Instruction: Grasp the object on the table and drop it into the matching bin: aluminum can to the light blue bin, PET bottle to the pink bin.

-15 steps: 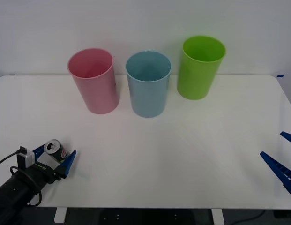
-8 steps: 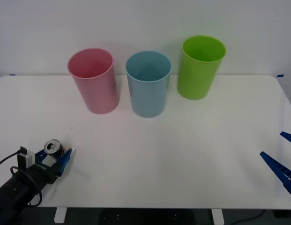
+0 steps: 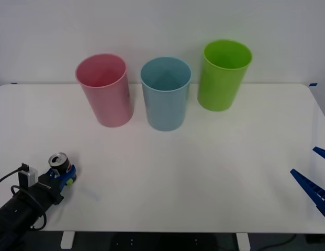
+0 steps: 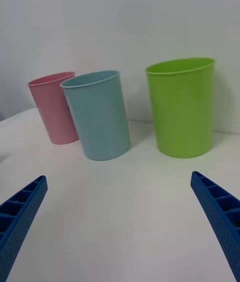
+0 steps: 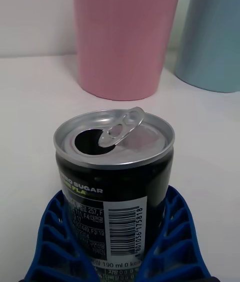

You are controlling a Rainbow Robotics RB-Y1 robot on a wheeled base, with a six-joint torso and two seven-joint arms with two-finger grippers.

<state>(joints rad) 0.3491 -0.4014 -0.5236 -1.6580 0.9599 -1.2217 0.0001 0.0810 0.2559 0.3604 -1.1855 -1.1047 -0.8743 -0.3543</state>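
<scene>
On the white table (image 3: 204, 172) before a pale wall, the left gripper (image 3: 62, 175) at 8 o'clock clamps the aluminum can (image 3: 59, 162), while the right gripper (image 3: 315, 180) at 4 o'clock gapes empty.

The front view looks down from high up at the whole table (image 3: 204, 183). The left wrist view sits very close, low by the can (image 5: 114, 177). The right wrist view looks across from far. All see the pink bin (image 3: 105, 90) and light blue bin (image 3: 165, 94).
</scene>
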